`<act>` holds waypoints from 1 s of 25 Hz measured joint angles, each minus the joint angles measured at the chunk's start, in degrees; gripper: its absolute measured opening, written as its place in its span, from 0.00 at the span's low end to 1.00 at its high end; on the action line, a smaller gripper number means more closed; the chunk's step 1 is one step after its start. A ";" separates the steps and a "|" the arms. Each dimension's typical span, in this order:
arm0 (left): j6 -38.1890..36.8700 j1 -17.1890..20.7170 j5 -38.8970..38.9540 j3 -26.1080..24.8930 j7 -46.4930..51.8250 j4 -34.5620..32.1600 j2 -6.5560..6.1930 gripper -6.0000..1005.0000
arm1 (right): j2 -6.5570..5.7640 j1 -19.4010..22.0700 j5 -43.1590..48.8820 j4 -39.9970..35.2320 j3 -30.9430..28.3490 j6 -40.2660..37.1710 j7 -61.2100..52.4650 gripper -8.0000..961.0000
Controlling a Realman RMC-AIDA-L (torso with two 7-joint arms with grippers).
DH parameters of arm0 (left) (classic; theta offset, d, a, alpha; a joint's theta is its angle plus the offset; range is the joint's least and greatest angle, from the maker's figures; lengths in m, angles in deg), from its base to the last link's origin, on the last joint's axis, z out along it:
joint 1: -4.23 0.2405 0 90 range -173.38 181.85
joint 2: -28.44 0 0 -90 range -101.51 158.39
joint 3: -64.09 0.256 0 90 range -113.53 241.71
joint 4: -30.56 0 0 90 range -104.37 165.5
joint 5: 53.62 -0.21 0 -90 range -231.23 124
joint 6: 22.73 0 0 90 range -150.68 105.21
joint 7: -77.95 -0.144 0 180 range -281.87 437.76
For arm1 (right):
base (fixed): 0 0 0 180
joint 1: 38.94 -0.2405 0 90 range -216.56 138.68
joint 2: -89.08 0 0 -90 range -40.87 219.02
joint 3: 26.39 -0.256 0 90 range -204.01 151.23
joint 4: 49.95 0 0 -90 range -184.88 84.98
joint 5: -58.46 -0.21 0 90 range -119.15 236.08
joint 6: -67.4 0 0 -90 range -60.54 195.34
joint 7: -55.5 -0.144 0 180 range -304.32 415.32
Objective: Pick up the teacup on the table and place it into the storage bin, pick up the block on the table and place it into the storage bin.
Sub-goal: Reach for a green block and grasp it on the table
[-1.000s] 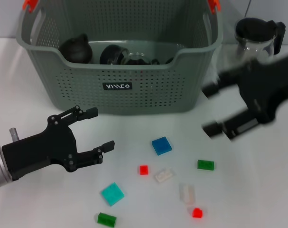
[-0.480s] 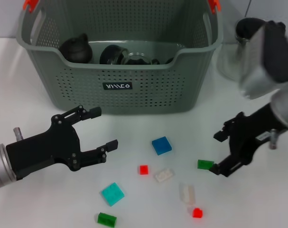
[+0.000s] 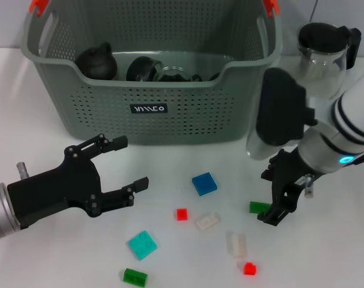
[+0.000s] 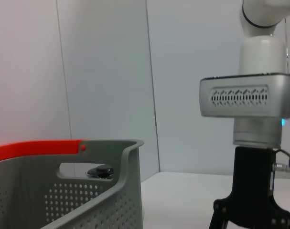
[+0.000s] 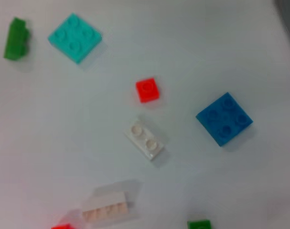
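The right gripper (image 3: 276, 197) hangs over the scattered blocks in front of the storage bin (image 3: 152, 72), fingers pointing down and spread apart, nothing between them. The small green block (image 3: 259, 207) lies just beside its lower fingertip, on the side nearer the bin's front wall; I can't tell whether they touch. That looks like the block it is going for.

To do this well, I'd say it needs to centre the spread fingers so one pad lands on each side of that green block, then come straight down before closing. The block is low and flat, so the fingertips have to reach almost to the table (image 3: 325, 252) or they will skate over the top. A slightly off approach could nudge it away or toward the white brick (image 3: 207, 221) further out from the bin.

The left gripper (image 3: 117, 170) sits parked in front of the bin's left half, fingers wide open, empty.

Inside the bin there are dark rounded pots (image 3: 96, 61) and glassware; I can't pick out a teacup on the table. The blue block (image 3: 204, 183), red block (image 3: 181, 214), teal block (image 3: 142, 245) and others remain on the table before the bin.
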 joint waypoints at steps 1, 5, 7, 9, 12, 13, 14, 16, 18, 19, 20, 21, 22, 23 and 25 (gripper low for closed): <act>0.00 0.00 0.00 0.00 0.00 0.00 0.00 0.82 | 0.01 -0.05 0.18 0.27 0.98 0.72 -0.45 0.93; 0.05 0.05 0.00 -0.09 0.00 0.45 0.00 0.82 | -0.01 -0.38 0.57 1.59 3.42 2.78 -1.64 0.91; 0.06 0.06 0.00 -0.10 0.00 0.46 0.00 0.82 | 0.01 -0.56 0.58 2.06 3.92 3.12 -1.96 0.90; 0.08 0.08 0.00 -0.12 0.00 0.46 0.00 0.82 | 0.05 -0.59 0.59 2.26 4.28 3.22 -2.10 0.89; 0.08 0.09 0.00 -0.14 0.00 0.46 0.00 0.82 | 0.12 -0.64 0.41 2.57 4.69 3.18 -2.21 0.87; 0.08 0.09 0.00 -0.14 0.00 0.46 0.00 0.82 | 0.17 -0.67 0.31 2.75 4.86 3.18 -2.24 0.87; 0.08 0.09 0.00 -0.15 0.00 0.46 0.00 0.82 | 0.22 -0.69 0.31 2.90 5.04 3.18 -2.24 0.86; 0.09 0.10 0.00 -0.15 0.00 0.46 0.00 0.82 | 0.28 -0.72 0.27 3.06 5.18 3.24 -2.25 0.85; 0.10 0.15 0.00 -0.15 0.00 0.46 0.00 0.82 | 0.29 -0.70 0.19 3.14 5.20 3.55 -2.26 0.77; 0.12 0.18 0.00 -0.15 0.00 0.46 0.00 0.82 | 0.30 -0.66 0.15 3.16 5.20 3.79 -2.26 0.69; 0.15 0.22 0.00 -0.15 0.00 0.46 0.00 0.82 | 0.31 -0.61 0.12 3.20 5.21 3.94 -2.27 0.61; 0.15 0.25 0.00 -0.15 0.00 0.46 0.00 0.82 | 0.31 -0.55 0.08 3.32 5.22 4.13 -2.27 0.57; 0.16 0.30 0.00 -0.15 0.00 0.46 0.00 0.82 | 0.32 -0.56 0.04 3.61 5.23 4.23 -2.27 0.53; 0.17 0.33 0.00 -0.15 0.00 0.46 0.00 0.82 | 0.32 -0.64 -0.03 4.07 5.24 4.40 -2.27 0.49; 0.18 0.40 0.00 -0.15 -0.18 0.46 0.00 0.82 | 0.34 -0.89 -0.21 5.09 5.32 4.77 -2.27 0.40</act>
